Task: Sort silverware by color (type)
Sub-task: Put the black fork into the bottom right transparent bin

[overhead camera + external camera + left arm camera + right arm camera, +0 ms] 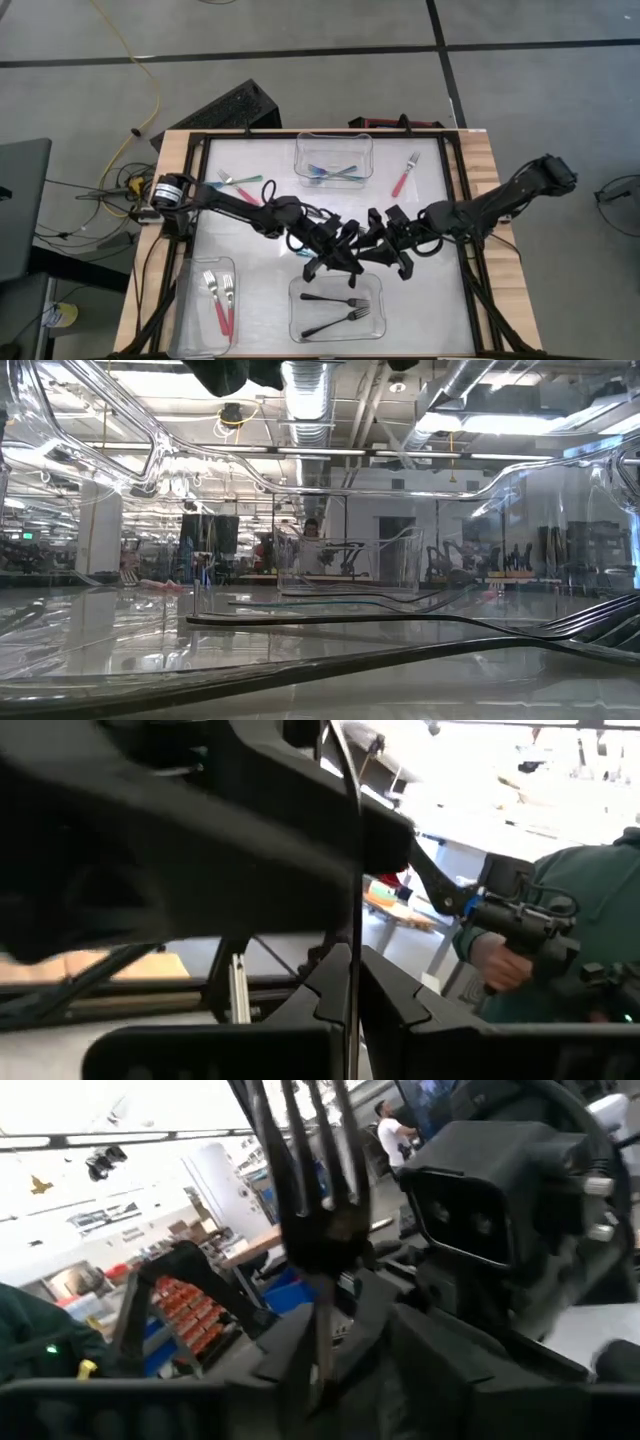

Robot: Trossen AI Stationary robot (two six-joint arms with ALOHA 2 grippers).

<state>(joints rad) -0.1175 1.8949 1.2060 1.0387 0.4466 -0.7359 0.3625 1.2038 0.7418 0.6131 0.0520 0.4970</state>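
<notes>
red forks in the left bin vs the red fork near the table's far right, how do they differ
The red forks are a pair inside the clear left bin; the lone red fork lies on the bare table. The pair lies roughly parallel, tines toward the table's far side; the lone one is slanted. All share red handles and silver tines.

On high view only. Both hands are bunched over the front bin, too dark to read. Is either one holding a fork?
Observer: Yes. The right wrist view shows the right hand opening around a black fork, tines pointing away from the wrist.
Operator: Left one?
Observer: A thin dark shaft stands right at the left hand, which is shut on it.
Operator: Anyone near the table?
Observer: The left wrist view shows a green-sleeved person's hand beyond the table, holding a dark device.
</notes>
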